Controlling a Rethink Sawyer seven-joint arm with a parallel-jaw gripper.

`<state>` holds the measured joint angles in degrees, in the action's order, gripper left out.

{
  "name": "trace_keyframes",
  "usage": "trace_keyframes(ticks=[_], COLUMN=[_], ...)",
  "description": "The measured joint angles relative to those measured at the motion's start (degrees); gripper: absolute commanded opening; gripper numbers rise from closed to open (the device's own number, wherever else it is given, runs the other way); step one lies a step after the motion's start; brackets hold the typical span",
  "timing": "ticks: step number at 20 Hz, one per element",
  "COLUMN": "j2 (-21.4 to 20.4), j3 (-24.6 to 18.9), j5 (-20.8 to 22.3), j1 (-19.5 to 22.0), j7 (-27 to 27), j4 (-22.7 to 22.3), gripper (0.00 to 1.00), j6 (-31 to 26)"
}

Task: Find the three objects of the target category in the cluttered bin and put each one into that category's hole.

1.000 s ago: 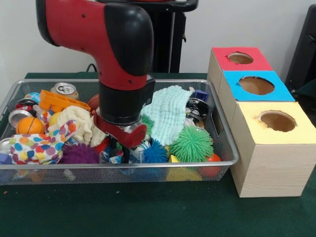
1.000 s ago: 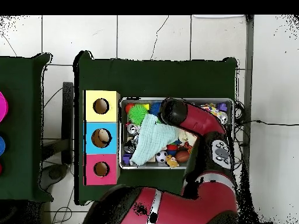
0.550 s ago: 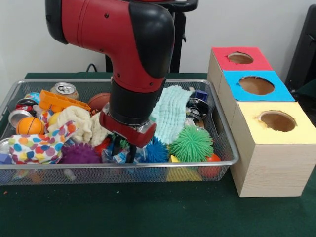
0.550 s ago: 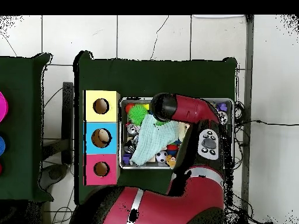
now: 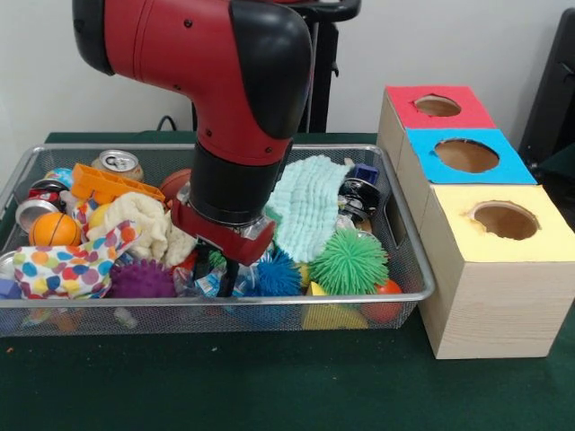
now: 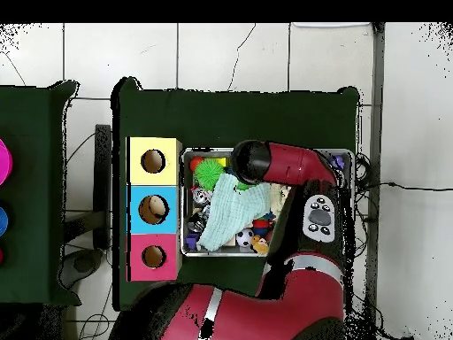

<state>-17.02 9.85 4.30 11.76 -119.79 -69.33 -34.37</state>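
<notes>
My gripper [image 5: 226, 275] hangs low in the wire bin [image 5: 406, 301], its tip down in the clutter between a purple spiky ball [image 5: 142, 280] and a blue spiky ball [image 5: 278, 275]. A green spiky ball [image 5: 349, 260] lies to the right of them. A pale green cloth [image 5: 310, 206] covers the bin's middle. The red arm [image 6: 283, 164] hides the gripper from above, where the green spiky ball [image 6: 209, 169] and the pale green cloth [image 6: 226, 212] show. The wooden box beside the bin has a red hole [image 5: 437, 105], a blue hole [image 5: 465, 155] and a yellow hole [image 5: 505, 220].
The bin's left part holds a polka-dot cloth [image 5: 67, 267], a cream cloth [image 5: 144, 224], an orange ball [image 5: 52, 229], an orange toy [image 5: 103, 184], a soda can [image 5: 117, 163] and a brown ball [image 5: 175, 184]. A small soccer ball [image 6: 245, 237] lies near the cloth.
The arm rose slightly and shifted a little sideways. The gripper stayed low in the clutter beside the blue spiky ball.
</notes>
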Motion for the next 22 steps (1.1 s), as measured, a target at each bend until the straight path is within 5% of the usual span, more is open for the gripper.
trace_keyframes(ticks=[8, 22], j2=[-1.5, -11.2], j3=[-2.0, -5.2], j5=[0.0, 1.2], j1=[3.5, 8.4], j7=[0.0, 0.0], j4=[-2.4, -15.7], gripper=[0.0, 0.0], j6=[1.6, 1.6])
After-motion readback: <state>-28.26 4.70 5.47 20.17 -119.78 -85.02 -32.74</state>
